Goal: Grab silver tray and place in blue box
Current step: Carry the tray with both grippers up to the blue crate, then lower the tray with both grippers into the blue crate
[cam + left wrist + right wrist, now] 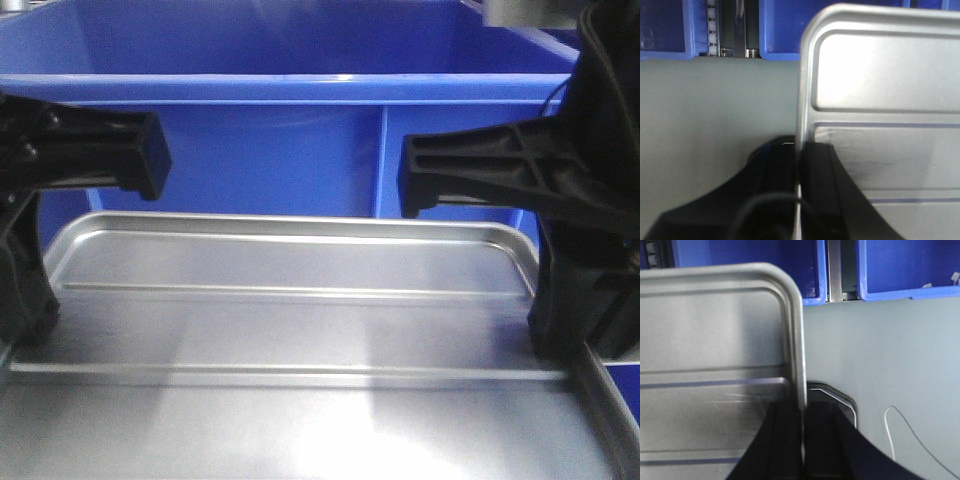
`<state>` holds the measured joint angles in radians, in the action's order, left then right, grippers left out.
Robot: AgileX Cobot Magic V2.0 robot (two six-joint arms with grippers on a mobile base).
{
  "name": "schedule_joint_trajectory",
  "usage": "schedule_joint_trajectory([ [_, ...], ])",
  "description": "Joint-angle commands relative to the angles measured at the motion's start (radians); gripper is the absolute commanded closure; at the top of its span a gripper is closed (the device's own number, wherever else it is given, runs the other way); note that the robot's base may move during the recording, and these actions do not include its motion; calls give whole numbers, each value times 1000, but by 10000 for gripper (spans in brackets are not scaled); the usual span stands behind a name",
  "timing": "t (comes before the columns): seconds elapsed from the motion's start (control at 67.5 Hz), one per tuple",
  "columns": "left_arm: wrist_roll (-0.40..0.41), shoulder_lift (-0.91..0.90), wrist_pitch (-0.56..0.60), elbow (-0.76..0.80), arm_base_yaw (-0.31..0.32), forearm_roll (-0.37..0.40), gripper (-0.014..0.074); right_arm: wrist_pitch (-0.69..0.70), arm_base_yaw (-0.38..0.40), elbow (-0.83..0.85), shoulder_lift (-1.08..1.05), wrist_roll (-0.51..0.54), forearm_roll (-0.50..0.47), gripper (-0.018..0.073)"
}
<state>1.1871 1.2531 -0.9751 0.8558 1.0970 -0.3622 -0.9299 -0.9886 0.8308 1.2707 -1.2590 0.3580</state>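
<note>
The silver tray (290, 330) is gripped at both short ends, outside the blue box (300, 90), whose ribbed near wall rises just beyond the tray's far long rim. The left gripper (797, 165) is clamped on the tray's left rim, with one black finger inside the rim and one outside. The right gripper (804, 415) is clenched in the same way on the tray's right rim. A hold at opposite ends is judged to suit a tray that is wide, shallow and slick: pinched at one rim alone it would likely sag or swing, whereas two matched pinches keep it flat. The rim is taken because nothing else on the tray offers the fingers an edge. In the front view both arms are seen at the tray's ends, and the box's lip is seen above the tray's far rim, so a lift over that lip is judged to be needed. The finger contact is not shown there. It is shown only in the wrist views, where the thin rim is seen sandwiched between the fingers. The grey table (715, 110) outside each short rim is also revealed there, as is a metal rail (840, 270) in a gap between blue walls beyond the tray's far corner. Whether the tray is raised clear of the table cannot be told.
</note>
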Motion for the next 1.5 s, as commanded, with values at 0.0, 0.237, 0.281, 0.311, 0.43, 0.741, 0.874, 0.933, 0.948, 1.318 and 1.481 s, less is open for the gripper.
schedule_joint_trajectory([
  [0.0, -34, -28, 24, 63, 8, -23, 603, 18, -2, 74, -28, 87, 23, 489],
  [0.237, -92, -28, -10, 188, 0, -59, 603, -52, 3, 239, -26, 191, 36, 489],
  [0.281, -116, -28, -10, 216, -15, -59, 603, -55, 6, 270, -25, 205, 38, 489],
  [0.311, -125, -28, -10, 231, 67, -57, 603, -56, 12, 291, -25, 219, 38, 489],
  [0.43, -195, -19, -8, 315, 11, -59, 603, -58, 50, 371, -14, 274, 38, 489],
  [0.741, -407, 67, 23, 540, -142, -27, 603, -55, 154, 601, 86, 406, 29, 489],
  [0.874, -407, 111, 56, 616, -186, -52, 603, -4, 174, 668, 131, 413, 30, 489],
  [0.933, -441, 140, 67, 652, -214, -41, 603, 11, 192, 697, 159, 423, 26, 489],
  [0.948, -450, 146, 72, 660, -221, -36, 603, 16, 197, 704, 167, 426, 23, 489],
  [1.318, -491, 302, 267, 761, -387, 48, 603, 104, 355, 910, 365, 503, -36, 489],
  [1.481, -493, 336, 339, 761, -442, 51, 603, 144, 398, 947, 430, 509, -47, 489],
])
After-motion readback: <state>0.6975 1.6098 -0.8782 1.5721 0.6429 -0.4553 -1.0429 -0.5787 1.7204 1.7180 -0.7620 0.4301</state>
